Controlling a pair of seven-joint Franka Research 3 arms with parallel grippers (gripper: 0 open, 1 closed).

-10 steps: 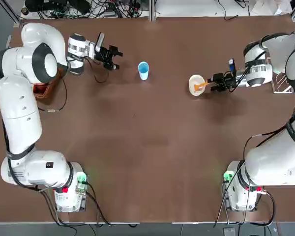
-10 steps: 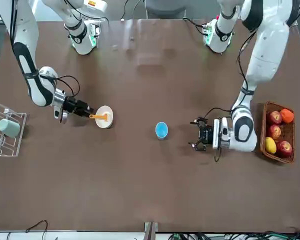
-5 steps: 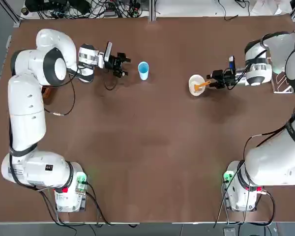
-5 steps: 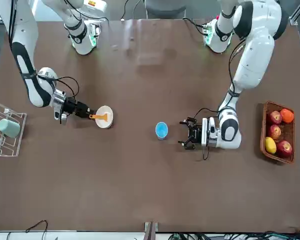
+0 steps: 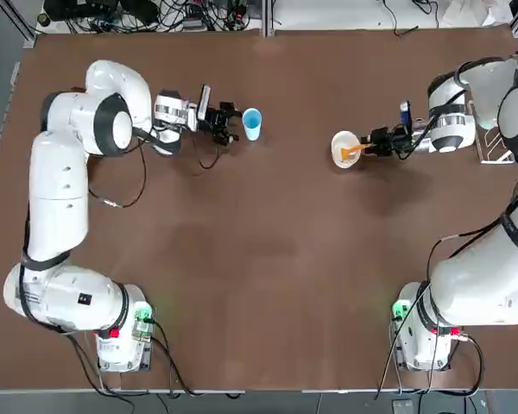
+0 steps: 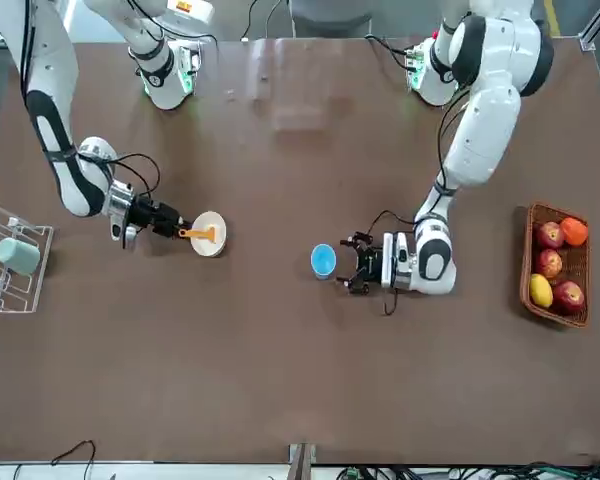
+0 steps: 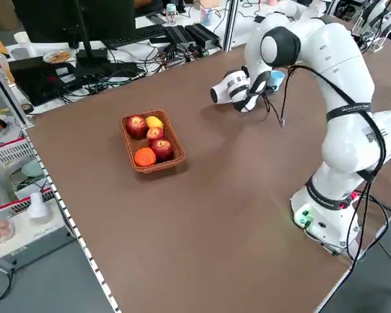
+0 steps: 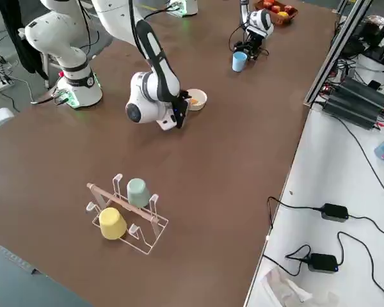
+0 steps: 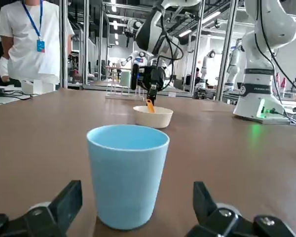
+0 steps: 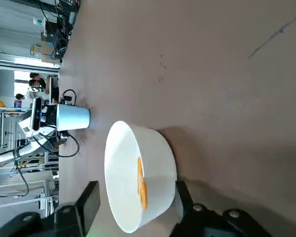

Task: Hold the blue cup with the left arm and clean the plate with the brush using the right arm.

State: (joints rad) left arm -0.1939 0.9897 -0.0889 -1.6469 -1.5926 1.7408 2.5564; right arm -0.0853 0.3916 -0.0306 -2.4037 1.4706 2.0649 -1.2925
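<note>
Table: broad dark-brown table top [image 5: 259, 259], matte.
Far edge: black cables and power bricks [image 8: 326, 211] on a white bench.
Left side: computer monitor and keyboard [image 7: 127, 40] on a desk.
Room: person in a white shirt [image 9: 34, 44] standing; bright ceiling lights.

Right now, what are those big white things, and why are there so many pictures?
They are two robot arms at a brown table. The pictures come from above, across the table, both sides, and a camera on each wrist. The left arm's fingers are open, facing the blue cup, not squeezing it. The right arm's fingers are apart at the orange brush, which lies in the white plate. A fruit basket and a rack with two cups sit near the edges.
</note>
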